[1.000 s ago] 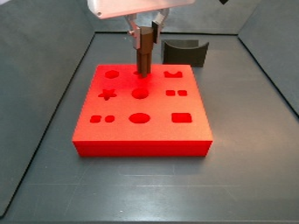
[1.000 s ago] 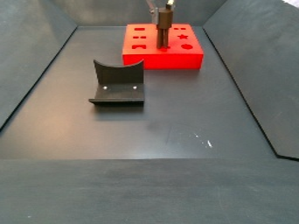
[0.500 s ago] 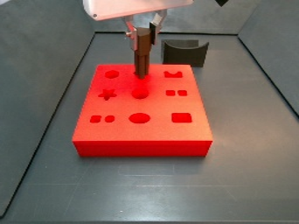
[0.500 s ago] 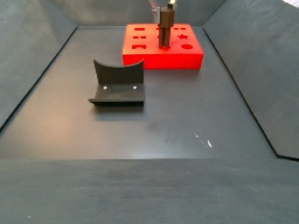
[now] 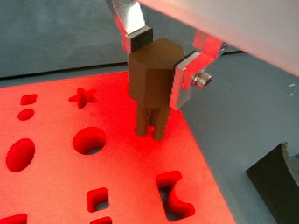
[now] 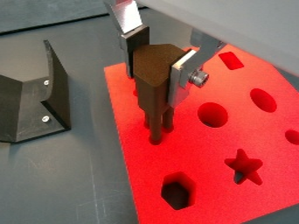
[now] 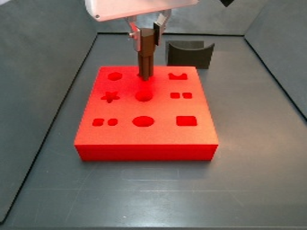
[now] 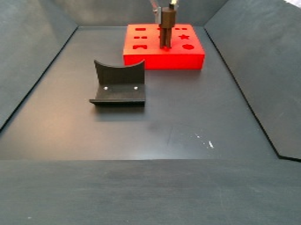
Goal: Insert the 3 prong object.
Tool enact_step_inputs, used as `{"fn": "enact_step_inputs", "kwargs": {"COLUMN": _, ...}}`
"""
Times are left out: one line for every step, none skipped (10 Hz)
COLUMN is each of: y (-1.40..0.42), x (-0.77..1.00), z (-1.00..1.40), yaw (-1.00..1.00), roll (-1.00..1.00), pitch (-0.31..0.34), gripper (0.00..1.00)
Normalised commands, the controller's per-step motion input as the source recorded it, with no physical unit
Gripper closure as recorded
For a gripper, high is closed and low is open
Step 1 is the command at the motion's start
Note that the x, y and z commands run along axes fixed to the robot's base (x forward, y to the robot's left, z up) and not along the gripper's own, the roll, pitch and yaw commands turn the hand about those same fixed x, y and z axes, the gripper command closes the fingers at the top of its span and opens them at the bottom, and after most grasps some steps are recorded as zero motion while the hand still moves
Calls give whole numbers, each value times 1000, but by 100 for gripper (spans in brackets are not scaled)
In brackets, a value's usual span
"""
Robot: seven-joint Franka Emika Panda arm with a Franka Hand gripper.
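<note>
Tool [image 5: 160, 54] over the red block [image 7: 146, 115], its flat silver fingers [image 6: 187, 72] clamped on the 3 prong object [image 5: 152, 80], a dark brown matte stick held upright. Both wrist views show slim prongs at its lower end reaching the block's top face; whether they enter a hole cannot be told. In both side views a dark body [image 7: 145, 56] shows, prongs below it. The block is red with cut-outs: star [image 6: 244, 165], hexagon [image 6: 176, 192], rounds, ovals. The fixture [image 8: 118, 83], a dark curved-top bracket, stands well apart on the grey table [image 8: 177, 149]. In one side view it [image 7: 189, 52] sits behind the red block.
</note>
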Motion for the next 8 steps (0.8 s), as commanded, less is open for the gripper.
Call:
{"fn": "enact_step_inputs", "kwargs": {"y": 183, "x": -203, "z": -186, "yaw": -97, "roll": 0, "pitch": -13, "gripper": 100}}
{"fn": "enact_step_inputs", "kwargs": {"y": 9, "x": -83, "z": -120, "yaw": -23, "roll": 0, "pitch": -14, "gripper": 100}}
{"fn": "enact_step_inputs", "kwargs": {"y": -66, "x": 0, "z": -103, "yaw": 0, "roll": 31, "pitch": -3, "gripper": 100}}
{"fn": "enact_step_inputs", "kwargs": {"y": -123, "x": 0, "z": -160, "yaw": 0, "roll": 169, "pitch": -1, "gripper": 100}}
{"fn": "enact_step_inputs", "kwargs": {"y": -314, "x": 111, "z": -306, "yaw": 0, "roll": 401, "pitch": 0, "gripper": 100}}
{"fn": "enact_step_inputs", "kwargs": {"y": -291, "x": 257, "z": -446, "yaw": -34, "roll": 454, "pitch": 0, "gripper": 100}}
{"fn": "enact_step_inputs", "kwargs": {"y": -189, "x": 249, "z": -500, "yaw": -126, "roll": 294, "pitch": 53, "gripper": 100}}
{"fn": "enact_step_inputs", "kwargs": {"y": -123, "x": 194, "z": -549, "yaw": -177, "roll": 216, "pitch": 109, "gripper": 100}}
